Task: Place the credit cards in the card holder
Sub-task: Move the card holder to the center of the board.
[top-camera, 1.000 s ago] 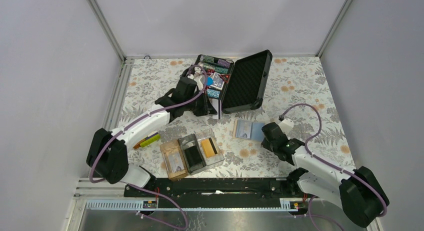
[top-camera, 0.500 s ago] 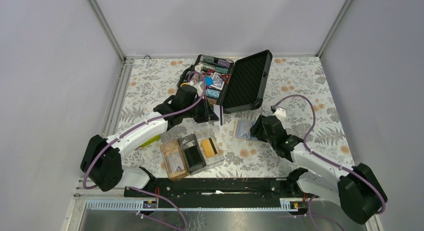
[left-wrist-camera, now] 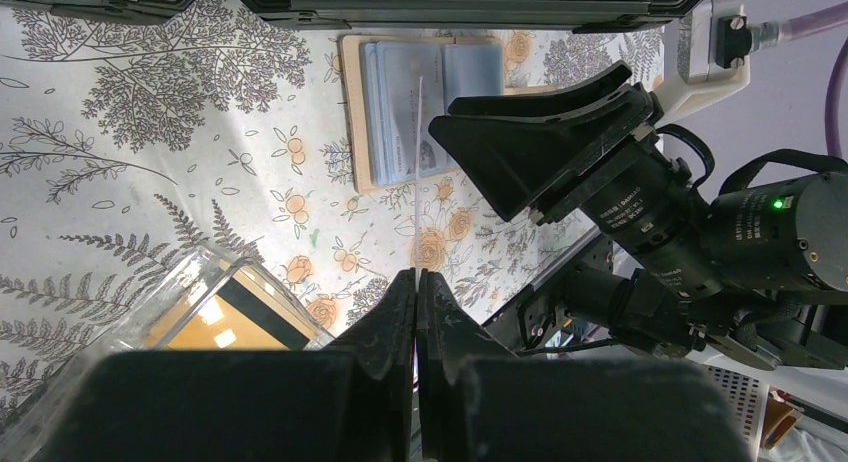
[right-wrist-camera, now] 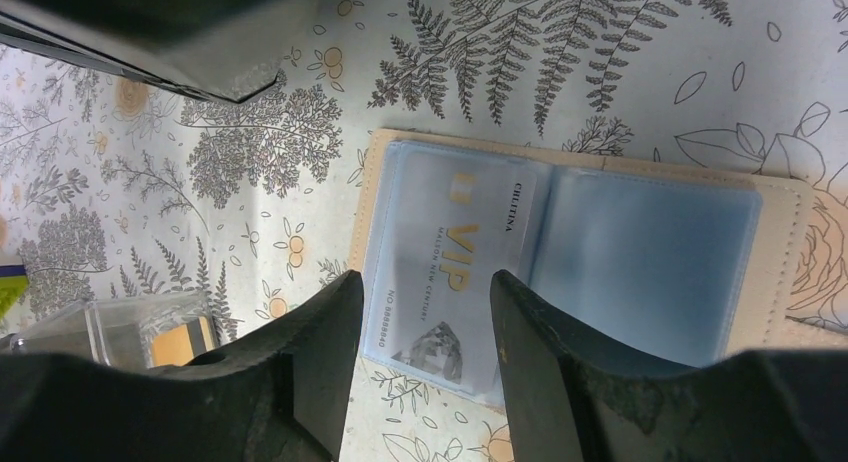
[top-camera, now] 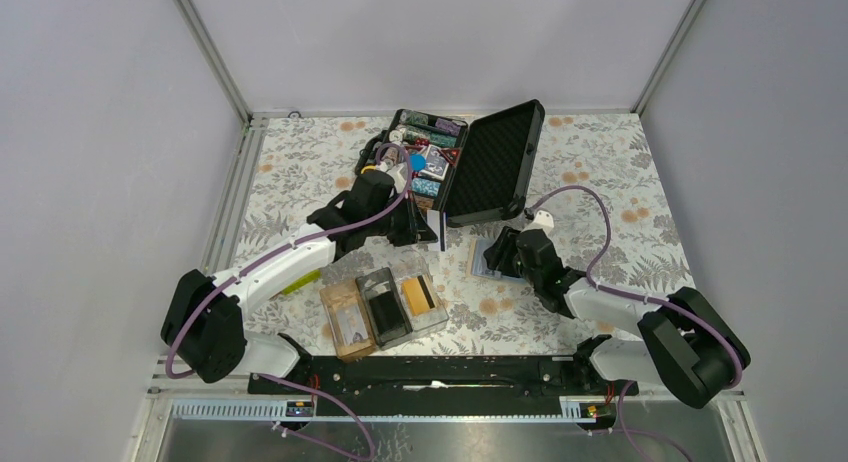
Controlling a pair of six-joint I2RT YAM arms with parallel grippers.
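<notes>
Brown, dark and clear boxes lie near the front. A gold-orange credit card (top-camera: 421, 294) with a black stripe lies in the clear box, also seen in the left wrist view (left-wrist-camera: 235, 322). My left gripper (top-camera: 425, 222) (left-wrist-camera: 416, 274) is shut on a thin card (left-wrist-camera: 417, 162) seen edge-on, hanging above the mat next to the chip case. My right gripper (top-camera: 497, 254) (right-wrist-camera: 425, 282) stands open just above the card holder, a beige wallet (right-wrist-camera: 560, 252). A pale VIP card (right-wrist-camera: 450, 272) in the wallet's blue sleeve lies between the fingers.
A black foam-lined chip case (top-camera: 465, 162) stands open at the back, its lid raised beside my left gripper. A yellow-green object (top-camera: 289, 284) lies under the left arm. The right arm's camera body (left-wrist-camera: 640, 212) is close to the held card.
My right gripper has opened and swung left over the wallet. The left gripper drew back slightly from the chip case with the card, then held still.
</notes>
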